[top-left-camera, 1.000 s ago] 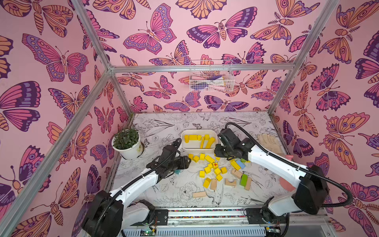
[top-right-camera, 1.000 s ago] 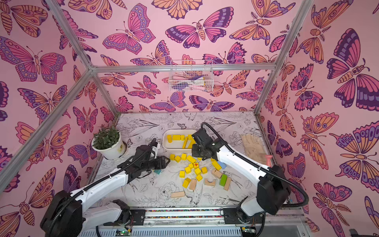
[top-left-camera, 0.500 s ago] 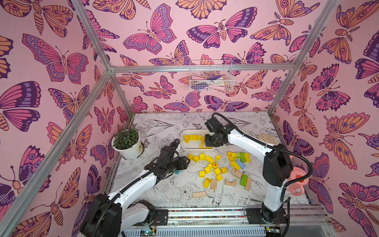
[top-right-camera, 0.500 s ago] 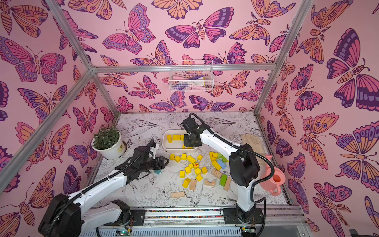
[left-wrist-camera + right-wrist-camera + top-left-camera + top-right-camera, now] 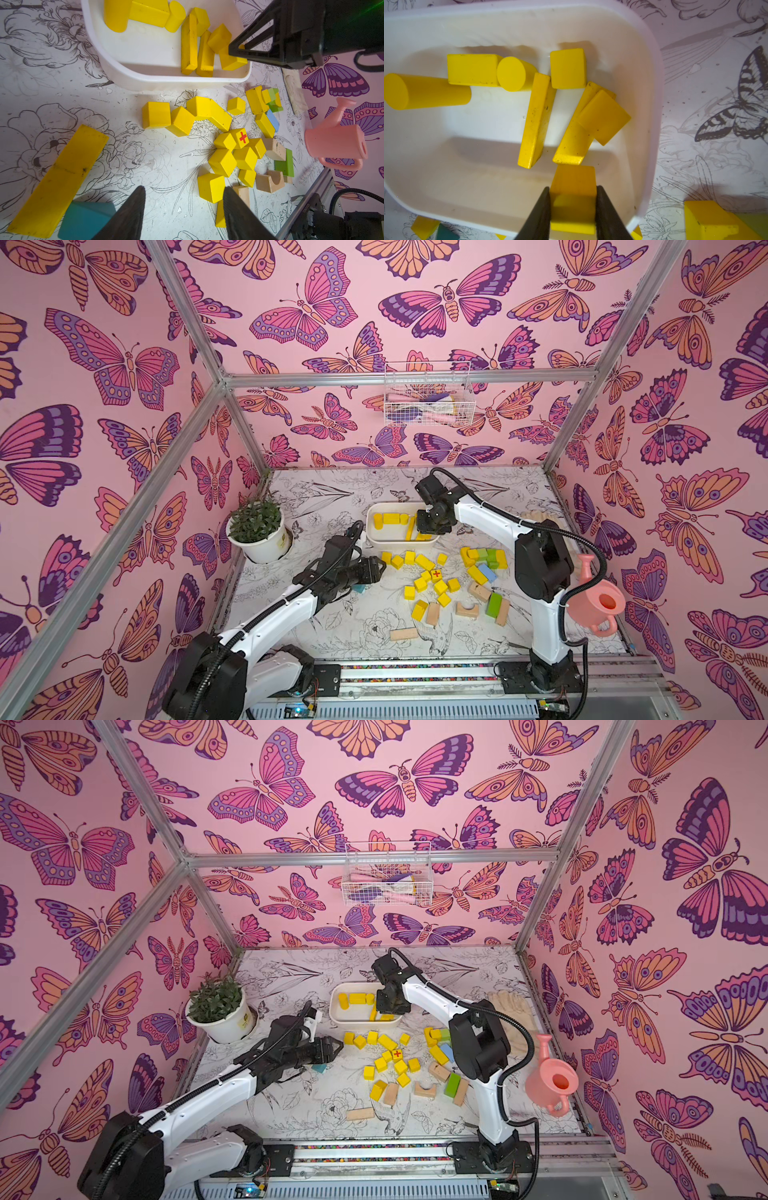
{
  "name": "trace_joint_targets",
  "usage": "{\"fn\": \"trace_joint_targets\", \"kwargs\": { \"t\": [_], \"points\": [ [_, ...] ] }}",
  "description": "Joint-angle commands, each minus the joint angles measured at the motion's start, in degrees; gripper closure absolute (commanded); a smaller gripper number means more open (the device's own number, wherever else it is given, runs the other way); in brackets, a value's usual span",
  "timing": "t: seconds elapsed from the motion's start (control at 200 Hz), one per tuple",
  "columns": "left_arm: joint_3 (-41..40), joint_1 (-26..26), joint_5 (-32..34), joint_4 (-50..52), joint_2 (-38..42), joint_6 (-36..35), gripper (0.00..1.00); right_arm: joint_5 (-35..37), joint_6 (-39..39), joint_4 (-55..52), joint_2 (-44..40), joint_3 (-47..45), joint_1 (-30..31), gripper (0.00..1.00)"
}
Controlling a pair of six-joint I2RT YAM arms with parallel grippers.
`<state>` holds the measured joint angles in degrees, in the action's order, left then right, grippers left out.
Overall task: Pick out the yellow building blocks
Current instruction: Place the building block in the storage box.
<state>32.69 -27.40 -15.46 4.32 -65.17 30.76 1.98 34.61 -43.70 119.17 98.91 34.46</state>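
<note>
Firstly the surroundings, biggest down: flower-printed table cover (image 5: pixel 332 626) across the lower middle of both top views; potted plant (image 5: pixel 257 531) at middle left; pink watering can (image 5: pixel 596 605) at lower right, close beside the right arm (image 5: pixel 540 564); white tub (image 5: pixel 395 546) at centre. Of the yellow building blocks (image 5: pixel 432 585), two lots: one loose on the cover just below the tub, one lying inside it, among them a long bar (image 5: pixel 537 118). Mixed into the right side of the loose lot: tan blocks (image 5: pixel 478 591), a green block (image 5: pixel 493 605), a blue block (image 5: pixel 487 572), some touching yellow ones. Right end of the tub hidden in both top views by the right gripper (image 5: pixel 432 526); from the right wrist, seen clamped narrow on one yellow block (image 5: pixel 573 180) over the inside of the tub, near its rim. As for the left gripper (image 5: pixel 184 188): about half spread, holding nothing, over bare cover just left of the loose lot, with a teal block (image 5: pixel 87 218) and a flat yellow plank (image 5: pixel 58 178) beside it. Only mark legible: a red cross (image 5: pixel 242 137) on one yellow cube (image 5: pixel 436 573); sticker (image 5: pixel 286 540) on the potted plant too small to read.
</note>
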Motion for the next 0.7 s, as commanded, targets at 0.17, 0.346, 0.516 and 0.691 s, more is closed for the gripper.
{"fn": "trace_joint_targets", "kwargs": {
  "t": [0.17,0.346,0.516,0.691],
  "points": [
    [-1.5,0.6,-1.3,-1.2,1.4,0.2,0.39,3.9,-1.8,-3.1,4.1,5.1,-1.7,0.73],
    [-1.7,0.8,-1.4,-1.3,1.7,0.2,0.4,4.1,-1.7,-2.9,5.2,5.6,-2.8,0.73],
    [-1.6,0.9,-1.8,-1.5,1.3,0.2,0.4,4.0,-2.1,-2.9,6.7,7.3,-3.1,0.73],
    [-1.6,1.0,-1.9,-1.5,1.1,0.2,0.39,4.2,-2.7,-3.7,8.7,10.2,-3.2,0.73]
  ]
}}
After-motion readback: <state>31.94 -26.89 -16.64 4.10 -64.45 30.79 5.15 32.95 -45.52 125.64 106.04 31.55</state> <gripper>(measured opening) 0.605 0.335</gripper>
